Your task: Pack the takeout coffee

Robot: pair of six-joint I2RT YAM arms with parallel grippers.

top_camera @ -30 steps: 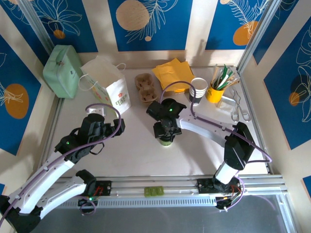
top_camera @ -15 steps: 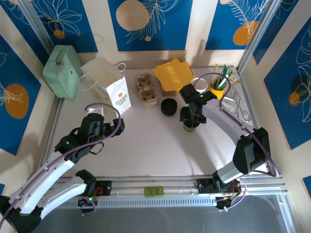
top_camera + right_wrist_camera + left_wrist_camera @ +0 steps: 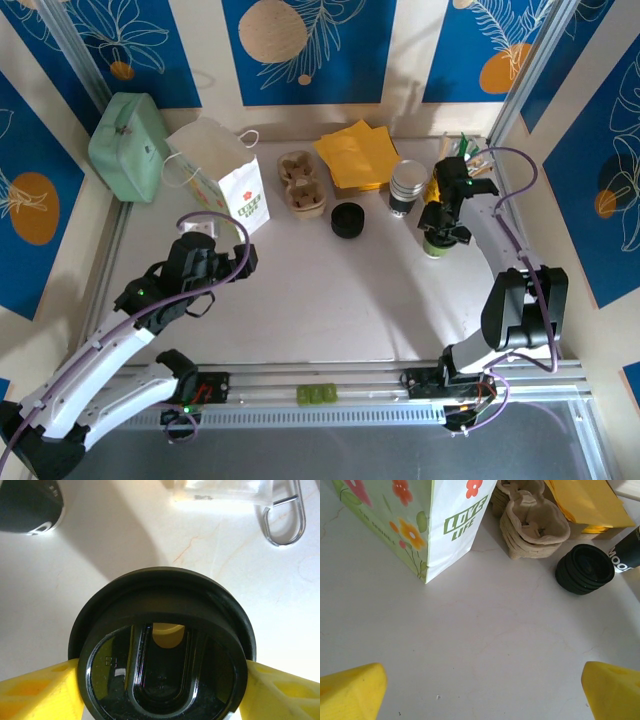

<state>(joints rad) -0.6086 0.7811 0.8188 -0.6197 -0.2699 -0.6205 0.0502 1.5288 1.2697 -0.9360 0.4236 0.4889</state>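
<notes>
- Right gripper (image 3: 441,230): clenched on the takeout coffee (image 3: 162,666), with one yellow finger (image 3: 40,692) on each side of the cup, just under its black lid.
- Location: the takeout coffee is at the right side of the table (image 3: 330,300), near the stack of cups (image 3: 407,187) and well apart from the paper bag (image 3: 228,182).
- From overhead it cannot be told whether the cup base rests on the table or hangs above it.
- Left gripper (image 3: 208,240): released, jaws wide and empty, near the foot of the paper bag.
- Step in hand, as judged: carry the cup rightward, away from the paper bag.
- Hold the cup upright. Grip firmly without crushing, since paper walls buckle.
- Route it on the near side of the stack of cups and the pile of black lids (image 3: 585,569).
</notes>
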